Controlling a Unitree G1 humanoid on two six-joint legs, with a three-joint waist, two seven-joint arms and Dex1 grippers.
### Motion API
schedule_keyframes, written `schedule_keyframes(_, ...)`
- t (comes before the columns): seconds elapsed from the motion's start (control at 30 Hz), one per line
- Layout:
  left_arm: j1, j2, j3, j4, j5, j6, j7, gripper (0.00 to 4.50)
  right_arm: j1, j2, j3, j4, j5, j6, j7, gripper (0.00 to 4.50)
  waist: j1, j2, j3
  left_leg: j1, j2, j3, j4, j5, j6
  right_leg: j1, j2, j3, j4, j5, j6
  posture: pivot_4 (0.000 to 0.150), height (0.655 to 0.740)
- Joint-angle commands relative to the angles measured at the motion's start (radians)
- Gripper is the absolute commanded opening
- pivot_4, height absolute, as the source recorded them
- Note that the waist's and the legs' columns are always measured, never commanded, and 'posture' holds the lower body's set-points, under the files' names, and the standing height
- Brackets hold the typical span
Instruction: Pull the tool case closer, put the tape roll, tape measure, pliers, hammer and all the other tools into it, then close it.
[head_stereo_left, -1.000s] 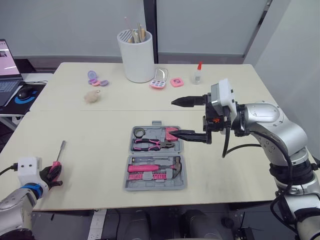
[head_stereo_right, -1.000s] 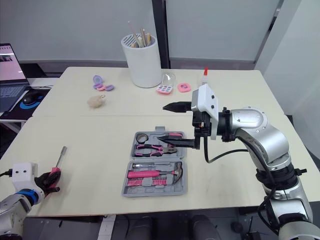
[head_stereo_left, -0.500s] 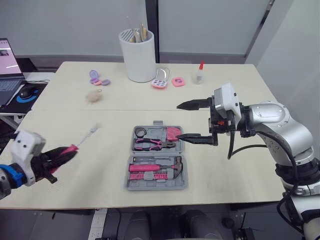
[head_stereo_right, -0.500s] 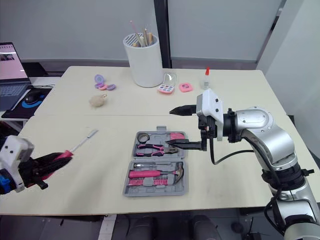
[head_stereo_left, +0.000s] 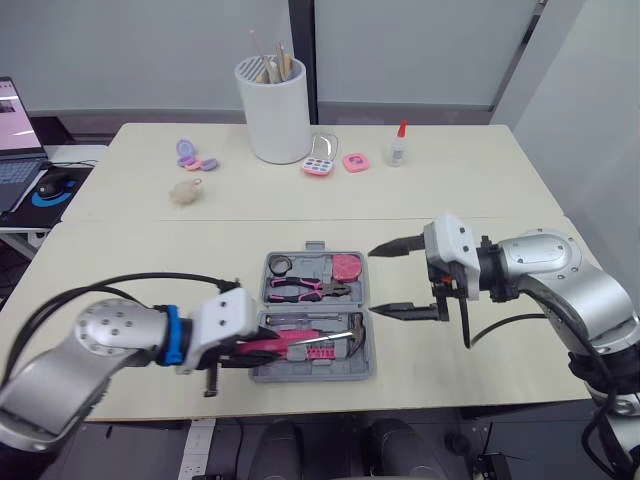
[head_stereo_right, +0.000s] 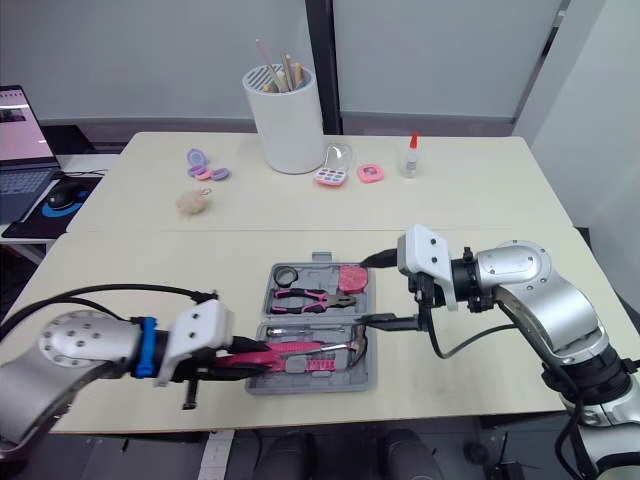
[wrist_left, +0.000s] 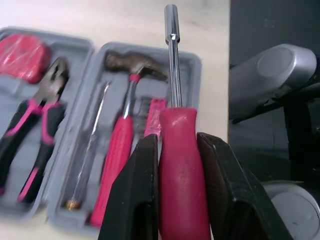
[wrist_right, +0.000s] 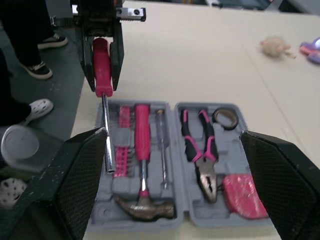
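Looks like the left gripper (wrist_left: 178, 139) has swung in from well off the left side of the tool case (head_stereo_left: 365, 369) and is now hovering over its front half, clamping the pink screwdriver (wrist_left: 179, 175). Meanwhile the right gripper (head_stereo_left: 371, 281) is hanging just off the case's right edge, fingers spread wide, carrying nothing. Already sitting in the back half are the tape roll (head_stereo_left: 279, 265), pliers (head_stereo_left: 305, 289) and tape measure (head_stereo_left: 345, 267), with the hammer (wrist_left: 131, 67) in front. I'm guessing it's nearly done: the screwdriver is waiting to drop in, then the case needs closing.
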Motion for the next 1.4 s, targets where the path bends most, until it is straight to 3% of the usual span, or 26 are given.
schedule_keyframes(0.03, -0.025, -0.04, -0.099, 0.002, 0.099, -0.051, 0.021, 0.79, 0.035, -0.06, -0.005, -0.077, -0.024, -0.006, 0.019, 4.5, -0.001, 0.0, 0.0, 0.0, 0.0, 0.0, 0.0, 0.0, 0.0, 0.0, 0.0, 0.0, 0.0, 0.0, 0.0, 0.15, 0.74)
schedule_keyframes(0.33, -0.057, -0.091, -0.228, 0.061, 0.253, -0.075, 0.032, 0.79, 0.118, -0.129, -0.036, -0.181, -0.008, 0.036, 0.003, 4.5, 0.002, 0.0, 0.0, 0.0, 0.0, 0.0, 0.001, 0.0, 0.0, 0.001, 0.001, -0.001, -0.001, -0.002, 0.005, 0.15, 0.74)
schedule_keyframes(1.37, -0.064, -0.184, -0.285, 0.138, 0.377, -0.064, 0.027, 0.79, 0.151, -0.15, -0.016, -0.243, -0.029, 0.047, -0.018, 4.5, 0.003, 0.0, 0.0, -0.001, -0.001, 0.0, 0.002, 0.0, 0.0, 0.002, 0.001, 0.0, -0.002, -0.002, 0.007, 0.15, 0.74)
schedule_keyframes(1.4, -0.065, -0.184, -0.281, 0.139, 0.379, -0.074, 0.026, 1.14, 0.153, -0.15, -0.015, -0.245, -0.029, 0.047, -0.019, 4.5, 0.003, 0.0, 0.0, -0.001, -0.001, 0.0, 0.002, 0.0, 0.0, 0.002, 0.001, 0.0, -0.002, -0.002, 0.007, 0.15, 0.74)
